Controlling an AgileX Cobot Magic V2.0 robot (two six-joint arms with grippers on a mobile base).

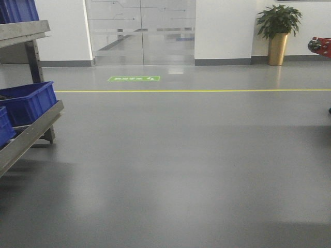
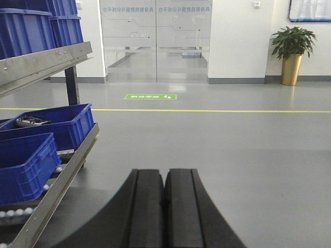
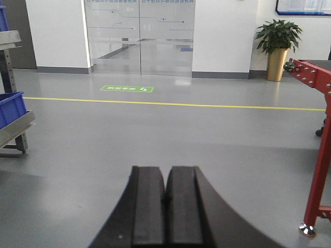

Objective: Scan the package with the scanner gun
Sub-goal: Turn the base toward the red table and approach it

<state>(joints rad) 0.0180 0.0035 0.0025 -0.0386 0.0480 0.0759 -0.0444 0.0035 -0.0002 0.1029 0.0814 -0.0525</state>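
- L end effector (image 2: 164, 206): pads pressed together, nothing between them, hanging over bare floor.
- R end effector (image 3: 165, 204): same, pads together and empty, pointing toward the glass door (image 3: 139, 36).
- Package & scanner gun: neither shows in any view. No desk in sight either.
- Likeliest place, as a guess: the rack (image 2: 67, 170) on the L side w/ blue bins (image 2: 62, 124). One bin holds a pale object (image 2: 32, 121), too small to ID.
- R side: only a red frame (image 3: 320, 155) and a potted plant (image 3: 278, 39) by the wall.
- Handling, judged from task only: the gun is prob. rigid plastic, lightish, smooth; take it round the handle, keep off the trigger and scan window.
- Package: weight & stiffness unknown; hold by the edges, label side clear.
- Step in hand: prob. locating the items, so nothing started yet.
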